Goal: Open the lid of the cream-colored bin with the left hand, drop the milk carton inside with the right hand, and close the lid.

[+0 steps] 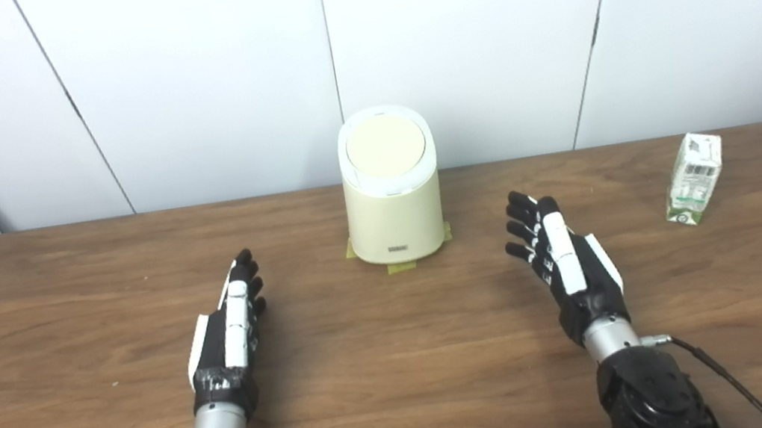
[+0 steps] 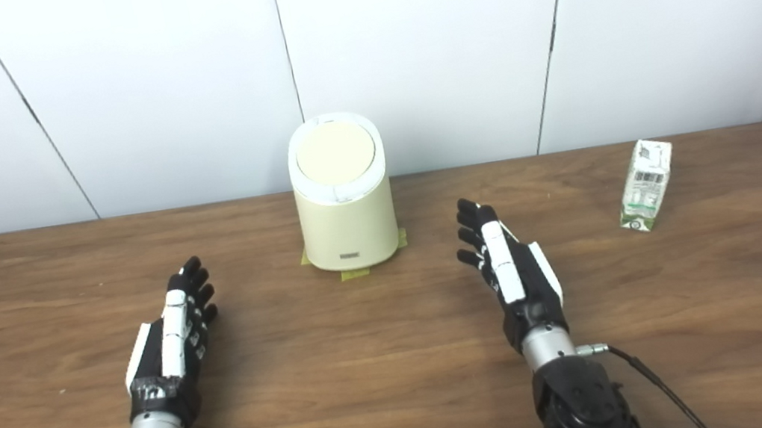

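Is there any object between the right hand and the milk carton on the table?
Nothing visible does. Only bare wooden table lies between the open right hand and the milk carton, which stands tilted toward the far right edge. The cream-colored bin, lid closed, stands off to the other side of that hand.

This looks like a robot test room or lab rather than a home. Plain white wall panels (image 1: 461, 43) with dark seams stand directly behind a bare wood-grain counter (image 1: 390, 379), and yellow tape marks (image 1: 404, 266) on the counter fix the footing of the cream-colored bin (image 1: 394, 212).
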Controlling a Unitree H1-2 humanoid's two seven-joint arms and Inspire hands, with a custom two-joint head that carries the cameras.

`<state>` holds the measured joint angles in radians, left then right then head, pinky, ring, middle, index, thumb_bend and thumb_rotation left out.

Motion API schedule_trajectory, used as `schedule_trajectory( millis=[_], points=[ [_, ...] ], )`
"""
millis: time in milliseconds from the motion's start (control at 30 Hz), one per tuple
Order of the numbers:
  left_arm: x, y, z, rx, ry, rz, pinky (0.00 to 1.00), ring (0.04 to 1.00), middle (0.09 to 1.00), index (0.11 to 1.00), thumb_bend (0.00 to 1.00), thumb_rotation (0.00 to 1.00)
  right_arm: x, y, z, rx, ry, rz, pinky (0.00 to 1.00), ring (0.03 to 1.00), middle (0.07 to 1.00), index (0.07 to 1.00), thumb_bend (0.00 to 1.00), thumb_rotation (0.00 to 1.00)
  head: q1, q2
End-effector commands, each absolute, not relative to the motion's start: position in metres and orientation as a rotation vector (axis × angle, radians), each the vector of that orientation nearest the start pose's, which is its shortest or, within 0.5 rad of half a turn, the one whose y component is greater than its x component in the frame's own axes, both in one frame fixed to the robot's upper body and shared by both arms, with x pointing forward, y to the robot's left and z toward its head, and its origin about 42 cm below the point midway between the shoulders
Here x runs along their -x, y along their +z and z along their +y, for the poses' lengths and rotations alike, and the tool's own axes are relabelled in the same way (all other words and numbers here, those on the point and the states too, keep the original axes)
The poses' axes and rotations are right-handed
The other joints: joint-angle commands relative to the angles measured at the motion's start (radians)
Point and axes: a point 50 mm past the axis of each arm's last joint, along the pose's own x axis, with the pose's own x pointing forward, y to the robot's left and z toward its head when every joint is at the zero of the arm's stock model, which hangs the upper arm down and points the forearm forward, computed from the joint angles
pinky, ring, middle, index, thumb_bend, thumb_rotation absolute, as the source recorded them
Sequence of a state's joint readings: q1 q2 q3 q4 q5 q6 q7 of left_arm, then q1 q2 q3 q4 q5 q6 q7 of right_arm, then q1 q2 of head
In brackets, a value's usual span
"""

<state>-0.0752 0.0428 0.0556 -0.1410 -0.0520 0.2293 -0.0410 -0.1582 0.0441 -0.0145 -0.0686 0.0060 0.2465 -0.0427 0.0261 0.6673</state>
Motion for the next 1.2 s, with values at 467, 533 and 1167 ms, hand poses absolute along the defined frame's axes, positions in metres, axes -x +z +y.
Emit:
schedule_trajectory(
  millis=[467,533,1167],
  points=[
    [-0.310,0.169,0.232,0.019,-0.034,-0.086,1.00,1.000,1.000,1.000,0.51,1.00,-0.332,0.164,-0.191,-0.027,0.020,-0.077,0.91,0.960,0.946,0.939,0.55,1.00,0.010,0.004],
    [-0.310,0.169,0.233,0.008,-0.037,-0.085,1.00,1.000,1.000,1.000,0.51,1.00,-0.333,0.164,-0.191,-0.026,0.020,-0.076,0.91,0.961,0.947,0.942,0.56,1.00,0.004,-0.001],
    [-0.377,0.291,0.216,-0.377,-0.028,-0.242,0.71,0.877,0.941,0.999,0.84,0.40,-0.326,0.156,-0.192,-0.052,0.021,-0.072,0.87,0.936,0.926,0.928,0.58,1.00,-0.019,-0.069]
  ],
)
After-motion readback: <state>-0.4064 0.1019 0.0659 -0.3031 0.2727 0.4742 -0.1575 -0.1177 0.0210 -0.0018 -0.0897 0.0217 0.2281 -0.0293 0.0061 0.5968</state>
